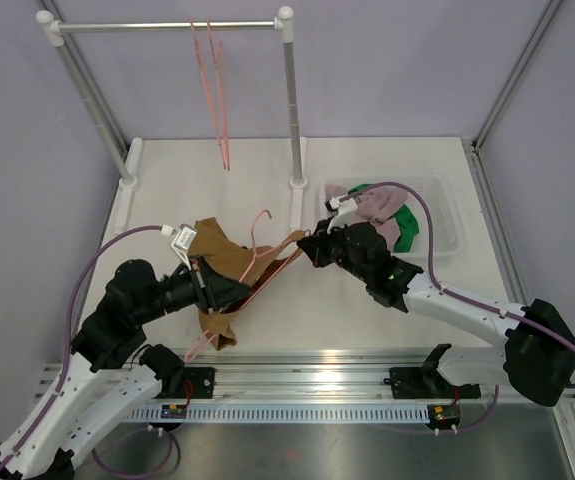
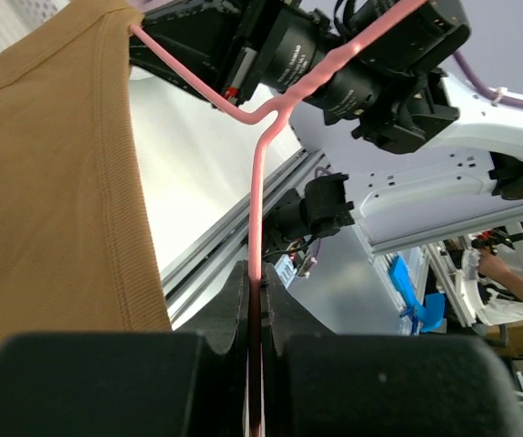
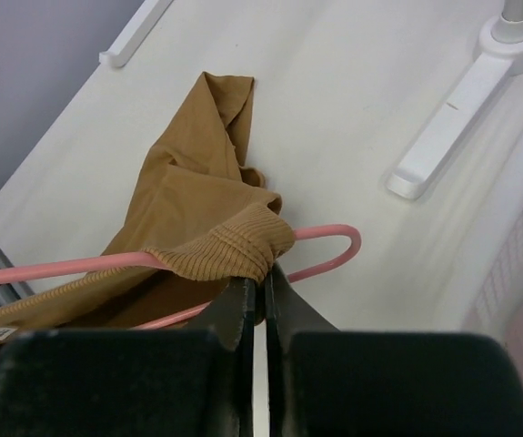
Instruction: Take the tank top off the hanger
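Note:
A tan ribbed tank top (image 1: 215,258) hangs on a pink hanger (image 1: 267,272) held a little above the table between the arms. My left gripper (image 1: 235,292) is shut on the hanger's wire; in the left wrist view the wire (image 2: 257,200) runs up out of the closed gripper (image 2: 256,273), with the tank top (image 2: 52,200) to the left. My right gripper (image 1: 312,245) is shut on the tank top's strap (image 3: 234,246), which is looped over the hanger's end (image 3: 338,238). In the right wrist view, the closed gripper (image 3: 263,284) pinches the strap's lower edge.
A white clothes rack (image 1: 289,100) stands at the back with two more pink hangers (image 1: 215,90) on its rail. A clear bin (image 1: 445,215) of green and pink clothes sits to the right, just behind the right arm.

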